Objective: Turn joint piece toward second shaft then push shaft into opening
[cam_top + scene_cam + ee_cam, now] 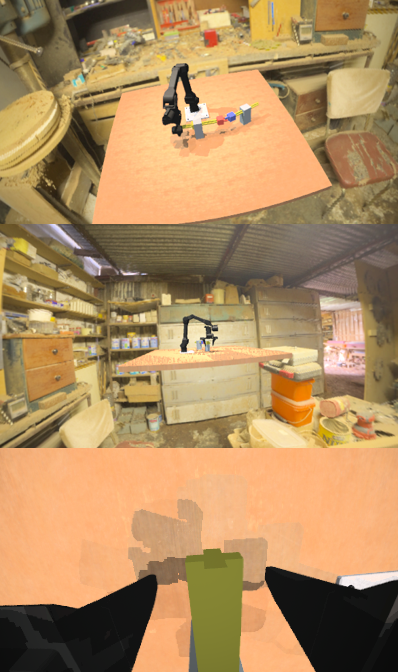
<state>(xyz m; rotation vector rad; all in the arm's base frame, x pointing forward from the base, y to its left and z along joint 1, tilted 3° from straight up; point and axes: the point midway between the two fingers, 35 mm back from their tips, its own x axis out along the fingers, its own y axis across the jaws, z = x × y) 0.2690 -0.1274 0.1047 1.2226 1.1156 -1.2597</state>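
Observation:
The second shaft (pixel 208 122) (pixel 216 613), yellow-green, runs through the left grey block (pixel 199 132) (pixel 207 347). Its far end meets the red joint piece (pixel 221 120); how deep it sits in the opening cannot be told. A blue piece (pixel 231 117) is beside the red one, linked to the yellow fixed shaft (pixel 255 104) in the right grey block (pixel 246 117). The red piece looks roughly in line with the second shaft. My gripper (pixel 177 130) (pixel 209 340) (pixel 210 576) is open at the second shaft's outer end, one finger on each side, with gaps between fingers and shaft in the wrist view.
The arm's white base plate (pixel 204 116) (pixel 367 580) lies just behind the left block. The arm arches above it. The blocks stand on an orange-brown table top (pixel 217 183) (pixel 153 361), with shadows under the gripper and shafts.

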